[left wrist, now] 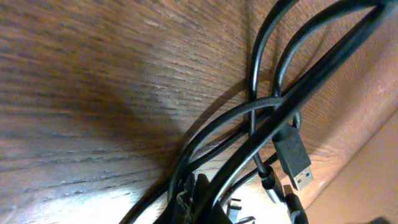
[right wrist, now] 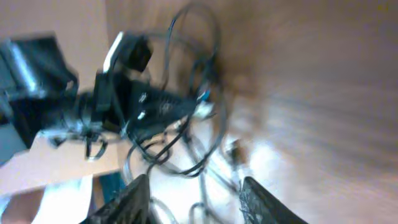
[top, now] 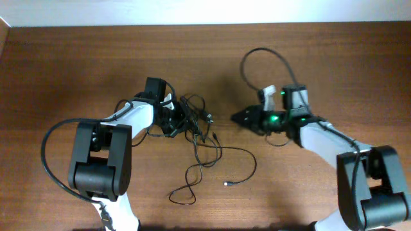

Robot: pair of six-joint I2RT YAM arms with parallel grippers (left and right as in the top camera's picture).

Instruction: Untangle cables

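The cables (top: 196, 125) lie as a thin black knotted bundle at the table's middle. Loose strands trail toward the front and end in a small plug (top: 227, 184). My left gripper (top: 174, 120) sits in the bundle's left side. In the left wrist view its tips (left wrist: 194, 186) are shut on a cable strand (left wrist: 261, 140), with a USB plug (left wrist: 295, 158) lying just beyond. My right gripper (top: 236, 117) points left, a short way right of the bundle. In the blurred right wrist view it (right wrist: 196, 193) is open, with cables (right wrist: 186, 143) on the table ahead of it.
A thick black arm cable (top: 263, 61) loops behind the right arm. Another one (top: 51, 141) arcs beside the left arm's base. The wooden table (top: 321, 64) ends at a pale wall at the back. The left arm (right wrist: 74, 106) shows in the right wrist view.
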